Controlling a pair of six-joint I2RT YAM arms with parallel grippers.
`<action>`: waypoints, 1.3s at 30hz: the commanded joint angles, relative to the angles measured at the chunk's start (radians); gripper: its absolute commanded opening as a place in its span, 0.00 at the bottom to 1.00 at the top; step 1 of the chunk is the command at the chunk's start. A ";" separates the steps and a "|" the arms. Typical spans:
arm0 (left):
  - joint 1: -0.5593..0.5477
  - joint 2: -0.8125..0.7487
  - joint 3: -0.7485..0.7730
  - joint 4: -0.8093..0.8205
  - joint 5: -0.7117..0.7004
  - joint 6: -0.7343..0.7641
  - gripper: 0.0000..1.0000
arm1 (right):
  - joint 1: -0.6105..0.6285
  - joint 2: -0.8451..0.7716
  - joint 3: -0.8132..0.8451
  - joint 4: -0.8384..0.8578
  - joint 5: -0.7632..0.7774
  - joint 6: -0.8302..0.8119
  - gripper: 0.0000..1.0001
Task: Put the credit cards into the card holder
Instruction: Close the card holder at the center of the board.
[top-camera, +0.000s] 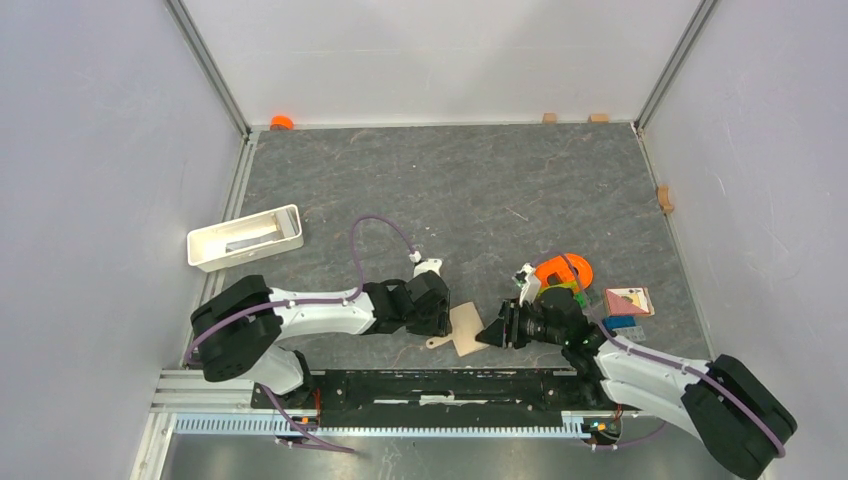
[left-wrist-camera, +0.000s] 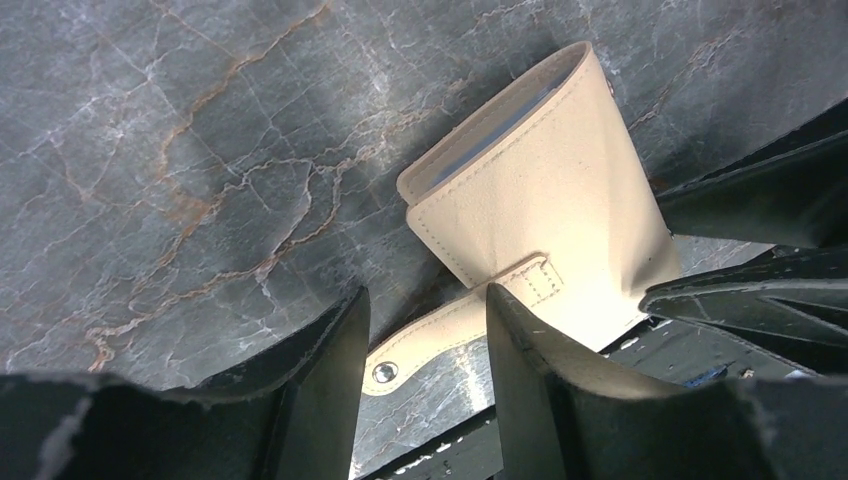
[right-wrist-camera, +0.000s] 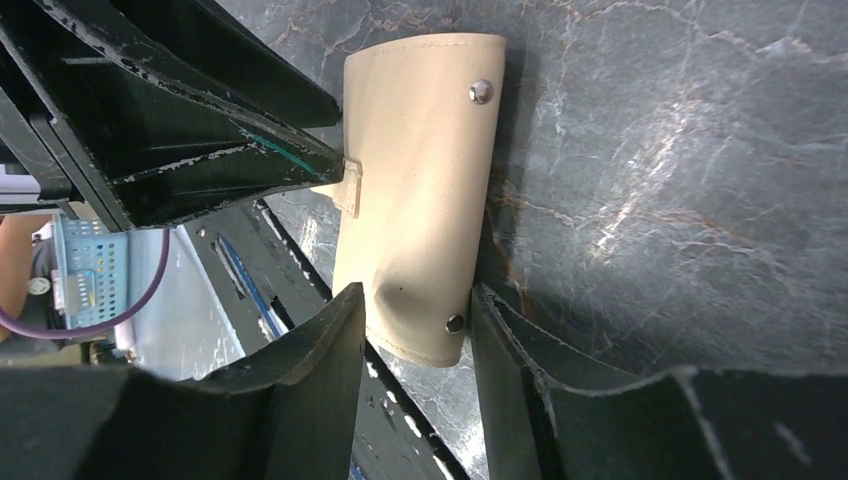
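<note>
Judging by the cards (top-camera: 628, 299) lying well right of the folded card holder (top-camera: 466, 330) near the table (top-camera: 480, 190) edge, we have everything left to do: our right gripper (right-wrist-camera: 415, 300) pinches its corner, while our left gripper (left-wrist-camera: 425, 300) straddles its snap tab (left-wrist-camera: 440, 325), clamped or not we cannot tell.

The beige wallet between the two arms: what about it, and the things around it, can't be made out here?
- Pockets of the card holder: folded shut in both wrist views; only a blue-grey edge shows.
- Grip of the left tool and right tool: both straddle it; their fingers hide the contact.
- The credit cards: top view, too small to count or read.
</note>
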 joint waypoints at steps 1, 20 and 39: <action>-0.006 0.042 -0.057 -0.005 -0.024 -0.018 0.54 | 0.027 0.068 -0.035 0.167 -0.012 0.051 0.47; 0.208 -0.395 0.006 -0.194 -0.034 0.071 0.84 | 0.085 0.130 0.603 -0.669 0.595 -0.368 0.00; 0.330 -0.524 -0.140 -0.149 0.078 0.054 0.84 | 0.481 0.639 0.986 -1.100 1.114 -0.237 0.10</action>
